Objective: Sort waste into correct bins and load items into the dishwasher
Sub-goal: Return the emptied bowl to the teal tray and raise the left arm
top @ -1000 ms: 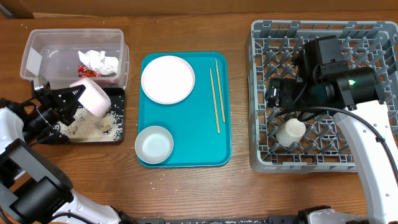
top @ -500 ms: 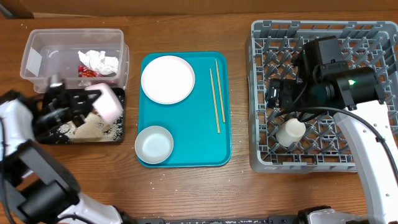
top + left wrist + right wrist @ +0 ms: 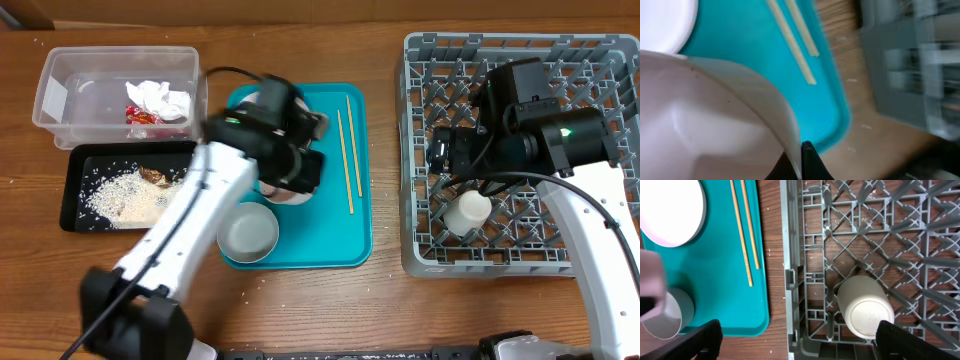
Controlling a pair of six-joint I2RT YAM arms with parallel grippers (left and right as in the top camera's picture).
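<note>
Waste (image 3: 152, 98) binned: clear plastic tub (image 3: 80, 75), black tray (image 3: 68, 190). Small white cup (image 3: 467, 212) in grey lattice rack (image 3: 420, 50). Left gripper (image 3: 801, 160) clamps white bowl (image 3: 705, 130) above teal tray (image 3: 330, 235); right gripper (image 3: 797, 337) spread. White plate (image 3: 670, 210), greyish bowl (image 3: 248, 230), wooden chopsticks (image 3: 345, 160) pending.

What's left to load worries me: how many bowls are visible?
2. One white bowl is gripped by the left fingers above the teal tray; one greyish bowl sits on the tray's near-left corner. Another could be hidden beneath the left arm.
</note>
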